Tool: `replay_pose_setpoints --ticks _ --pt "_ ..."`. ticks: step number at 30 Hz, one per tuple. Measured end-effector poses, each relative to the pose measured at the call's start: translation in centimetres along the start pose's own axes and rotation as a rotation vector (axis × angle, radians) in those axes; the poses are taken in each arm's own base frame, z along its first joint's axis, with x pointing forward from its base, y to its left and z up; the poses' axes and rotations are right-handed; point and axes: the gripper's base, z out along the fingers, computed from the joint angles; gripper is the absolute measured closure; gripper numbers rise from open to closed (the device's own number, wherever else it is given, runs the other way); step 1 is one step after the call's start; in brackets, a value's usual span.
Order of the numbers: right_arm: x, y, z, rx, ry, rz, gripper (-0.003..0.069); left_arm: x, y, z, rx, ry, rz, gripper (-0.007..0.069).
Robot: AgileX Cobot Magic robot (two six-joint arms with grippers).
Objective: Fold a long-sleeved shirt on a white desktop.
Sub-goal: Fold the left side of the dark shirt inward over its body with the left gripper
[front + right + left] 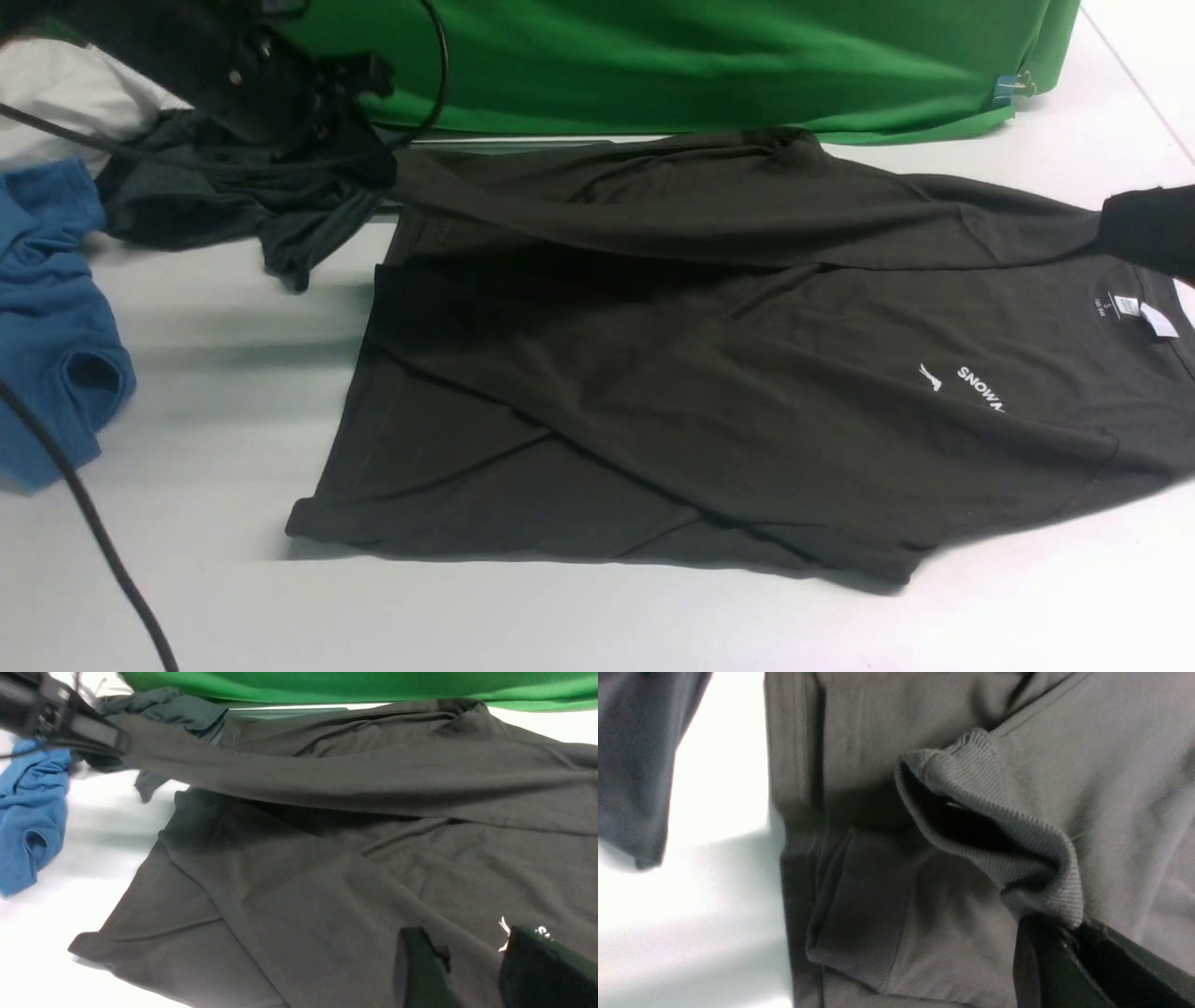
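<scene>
Clamping a cuff of the long-sleeved shirt, left gripper is closed; right gripper gapes, empty.

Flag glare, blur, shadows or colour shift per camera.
Front view: even light, dark shadow on the shirt under the lifted sleeve. Left wrist view: desktop blown out, cuff washed grey, soft. Right wrist view: right gripper out of focus up close, desktop overexposed.

A large dark olive cotton long-sleeved shirt lies spread on a broad white desktop, a smaller dark teal garment at its far left corner, a crumpled blue garment further left, a green cloth backdrop behind.
</scene>
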Motion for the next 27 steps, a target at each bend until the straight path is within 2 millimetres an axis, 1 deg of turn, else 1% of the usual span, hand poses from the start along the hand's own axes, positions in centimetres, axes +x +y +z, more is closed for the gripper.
replay_pose_setpoints --ticks 1,4,9,12,14,16,17,18,20,21,23,25,26,27 --pt "0.0 0.0 0.0 0.000 0.000 0.000 0.0418 0.0 0.0 0.0 0.001 0.000 -0.001 0.0584" --pt "0.0 0.0 0.0 0.000 0.000 0.000 0.0418 0.0 -0.9 -1.5 0.015 -0.032 0.011 0.0584" --pt "0.0 0.0 0.0 0.000 0.000 0.000 0.0418 0.3 -1.7 -1.4 0.010 -0.003 0.040 0.0584" --pt "0.0 0.0 0.0 0.000 0.000 0.000 0.0418 1.2 -2.1 -0.1 -0.030 0.044 0.070 0.0584" --pt "0.0 0.0 0.0 0.000 0.000 0.000 0.0418 1.9 -2.1 1.0 -0.062 0.073 0.065 0.0584" --pt "0.0 0.0 0.0 0.000 0.000 0.000 0.0418 2.8 -1.7 2.2 -0.100 0.112 0.047 0.0584" --pt "0.0 0.0 0.0 0.000 0.000 0.000 0.0418 3.0 -1.6 2.4 -0.109 0.121 0.042 0.0584" --pt "0.0 0.0 0.0 0.000 0.000 0.000 0.0418 3.6 -1.1 3.4 -0.142 0.152 0.016 0.0584" --pt "0.0 0.0 0.0 0.000 0.000 0.000 0.0418 4.1 -0.5 4.1 -0.170 0.181 -0.009 0.0581" --pt "0.0 0.0 0.0 0.000 0.000 0.000 0.0418 4.5 0.3 5.0 -0.211 0.216 -0.040 0.0570" --pt "0.0 0.0 0.0 0.000 0.000 0.000 0.0418 4.7 0.6 5.3 -0.233 0.231 -0.056 0.0559" --pt "0.0 0.0 0.0 0.000 0.000 0.000 0.0418 5.0 1.2 5.7 -0.277 0.262 -0.066 0.0508" --pt "0.0 0.0 0.0 0.000 0.000 0.000 0.0418 5.0 1.3 5.7 -0.284 0.263 -0.063 0.0502" --pt "0.0 0.0 0.0 0.000 0.000 0.000 0.0418 5.1 1.5 5.7 -0.307 0.271 -0.050 0.0450"
